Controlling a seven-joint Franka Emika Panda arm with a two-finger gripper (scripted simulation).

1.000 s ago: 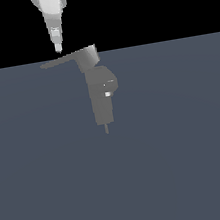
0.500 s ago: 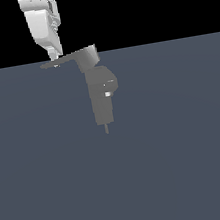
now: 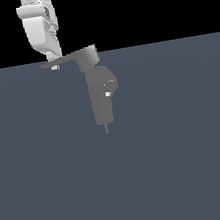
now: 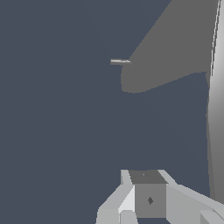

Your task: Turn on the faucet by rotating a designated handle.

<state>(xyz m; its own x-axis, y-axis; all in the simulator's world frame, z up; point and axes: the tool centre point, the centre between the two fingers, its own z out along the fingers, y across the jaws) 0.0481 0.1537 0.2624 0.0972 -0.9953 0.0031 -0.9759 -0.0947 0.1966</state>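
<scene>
Reaching the contact step: claw [image 3: 54, 66] down at the thin tip of the handle [image 3: 65, 59], on the exterior view's left of the faucet [image 3: 101, 95] standing on the dark surface [image 3: 181, 161]. Cannot tell whether touching, nor whether fingers spread or closed; nothing visibly held. Judging next: press sideways against the lever near its tip, sweeping round the hub, keeping low enough not to slip over.
</scene>
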